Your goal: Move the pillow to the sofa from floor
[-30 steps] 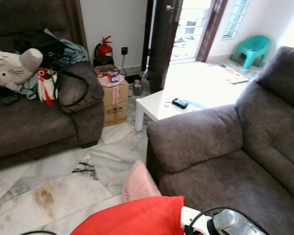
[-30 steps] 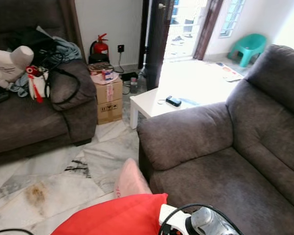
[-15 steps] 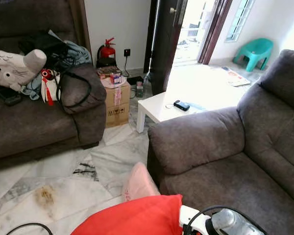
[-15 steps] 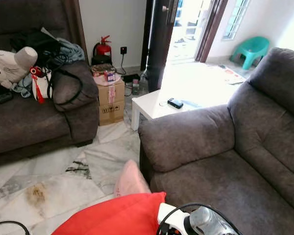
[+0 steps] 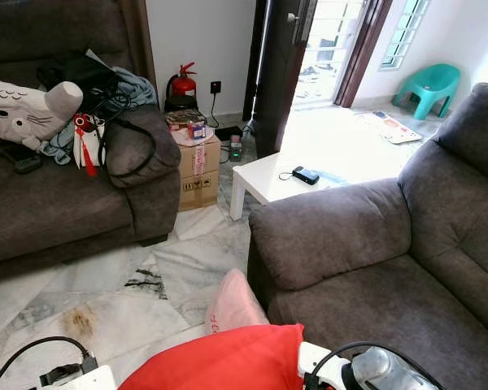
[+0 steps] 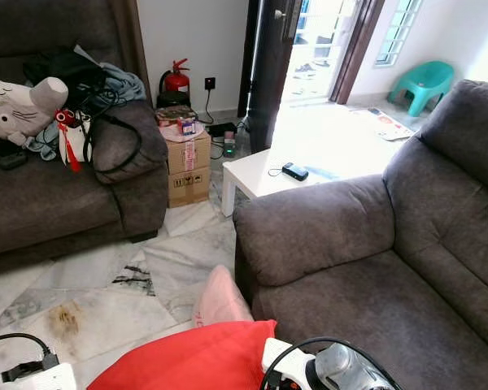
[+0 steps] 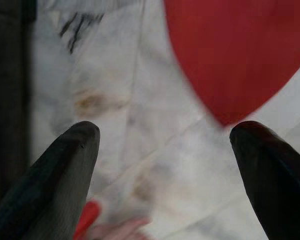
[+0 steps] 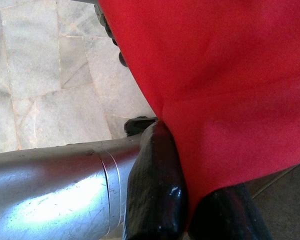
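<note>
A red pillow (image 5: 220, 361) hangs low in front of me, above the marble floor and just left of the grey sofa (image 5: 374, 268). My right gripper (image 8: 187, 199) is shut on the pillow's edge, the red cloth (image 8: 215, 75) pinched between its two black fingers. The right arm's silver wrist (image 5: 378, 370) shows beside the pillow, in front of the sofa seat. My left gripper (image 7: 165, 132) is open and holds nothing, hovering above the floor with the red pillow (image 7: 230, 55) beyond its fingertips. The left wrist (image 5: 73, 378) shows at the lower left.
A pink cushion (image 5: 232, 305) leans on the floor against the grey sofa's arm. A second sofa (image 5: 57, 203) on the left holds a plush toy and bags. Behind stand a cardboard box (image 5: 197, 166), a fire extinguisher (image 5: 181, 81) and a white low table (image 5: 268, 175).
The left arm's wrist and cable have come into view at the lower left. The camera has shifted slightly. The red pillow stays in the right gripper.
</note>
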`<state>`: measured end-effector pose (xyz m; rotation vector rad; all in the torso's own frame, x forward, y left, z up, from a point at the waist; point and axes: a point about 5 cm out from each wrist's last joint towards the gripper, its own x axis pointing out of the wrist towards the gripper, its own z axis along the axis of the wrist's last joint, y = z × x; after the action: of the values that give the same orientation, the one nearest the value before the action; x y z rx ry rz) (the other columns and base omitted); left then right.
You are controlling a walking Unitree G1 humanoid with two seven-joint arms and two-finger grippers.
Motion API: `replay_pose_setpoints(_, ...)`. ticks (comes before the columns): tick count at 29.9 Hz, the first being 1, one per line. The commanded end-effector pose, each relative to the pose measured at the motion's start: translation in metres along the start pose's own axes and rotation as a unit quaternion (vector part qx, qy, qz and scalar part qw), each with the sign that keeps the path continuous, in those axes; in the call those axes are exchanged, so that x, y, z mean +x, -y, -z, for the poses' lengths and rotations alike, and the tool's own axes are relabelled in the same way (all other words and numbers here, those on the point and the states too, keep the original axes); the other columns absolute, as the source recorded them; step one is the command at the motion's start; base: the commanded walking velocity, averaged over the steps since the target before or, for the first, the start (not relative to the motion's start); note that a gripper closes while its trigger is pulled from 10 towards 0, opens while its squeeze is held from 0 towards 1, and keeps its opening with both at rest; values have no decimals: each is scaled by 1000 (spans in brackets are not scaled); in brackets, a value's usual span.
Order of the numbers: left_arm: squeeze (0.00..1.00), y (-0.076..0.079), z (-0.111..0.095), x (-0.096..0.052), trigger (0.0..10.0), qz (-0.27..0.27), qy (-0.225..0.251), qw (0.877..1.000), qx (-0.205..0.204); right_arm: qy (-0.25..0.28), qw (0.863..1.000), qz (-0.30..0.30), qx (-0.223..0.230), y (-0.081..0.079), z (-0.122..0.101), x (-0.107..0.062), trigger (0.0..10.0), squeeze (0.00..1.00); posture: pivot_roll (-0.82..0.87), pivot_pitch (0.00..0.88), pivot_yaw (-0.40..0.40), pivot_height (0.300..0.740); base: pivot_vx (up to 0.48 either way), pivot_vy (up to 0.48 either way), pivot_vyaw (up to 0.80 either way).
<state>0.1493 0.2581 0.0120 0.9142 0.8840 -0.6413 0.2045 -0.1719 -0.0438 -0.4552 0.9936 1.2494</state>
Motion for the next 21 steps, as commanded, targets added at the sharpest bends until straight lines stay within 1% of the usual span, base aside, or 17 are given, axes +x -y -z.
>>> replay_pose_setpoints(1,0,4,-4,3,10000,18,18,1000,-3,-11,1000,7,11,3,7,-5,10000,0,220,0,-137,740,0,0,0)
replay_pose_setpoints(3,0,10,-5,8,10000,39,27,999,5,-10,1000,6,10,3,7,-5,10000,0,220,0,-138,740,0,0,0)
replay_pose_setpoints(6,0,13,-6,11,10000,45,32,998,-5,-10,1000,5,10,2,7,-5,10000,0,217,0,-136,740,0,0,0)
replay_pose_setpoints(9,0,19,-7,14,10000,66,46,997,-22,-9,1000,3,10,2,6,-4,10000,0,218,0,-137,740,0,0,0)
replay_pose_setpoints(10,0,24,-8,15,10000,85,49,995,-22,-8,1000,2,9,1,6,-4,10000,0,218,0,-137,740,0,0,0)
replay_pose_setpoints(12,0,27,-6,16,10000,98,47,994,-18,-8,1000,1,9,1,5,-4,10000,0,216,0,-138,740,0,0,0)
replay_pose_setpoints(15,0,28,-2,19,10000,99,42,994,-10,-6,1000,0,9,1,5,-4,10000,0,217,0,-138,740,0,0,0)
replay_pose_setpoints(21,0,26,4,21,10000,100,32,994,-13,-5,1000,1,10,1,5,-4,10000,0,216,0,-138,740,0,0,0)
